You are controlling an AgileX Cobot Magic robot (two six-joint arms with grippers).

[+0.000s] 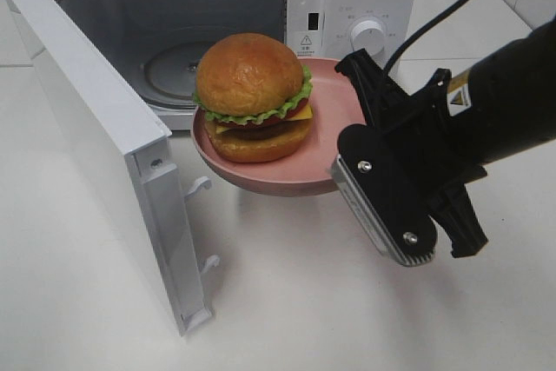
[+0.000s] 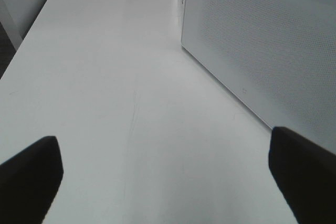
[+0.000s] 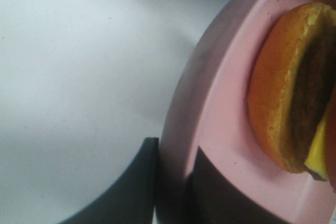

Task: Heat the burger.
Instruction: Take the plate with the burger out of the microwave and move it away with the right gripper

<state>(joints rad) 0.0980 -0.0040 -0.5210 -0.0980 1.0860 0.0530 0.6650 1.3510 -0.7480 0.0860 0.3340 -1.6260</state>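
gripping the pink plate (image 1: 334,141) rim with right gripper (image 3: 176,182), burger (image 1: 254,97) aboard, left gripper (image 2: 165,174) jaws wide

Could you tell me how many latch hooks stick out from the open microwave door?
2: an upper latch hook midway down the door's inner edge, and a lower latch hook near its bottom corner. None seem hidden.

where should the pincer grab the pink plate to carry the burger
By the thin raised rim on the side facing away from the microwave, one finger above it and one below. The right pincer already pinches it that way. The burger sits tall mid-plate, so the edge is the only free, narrow part.
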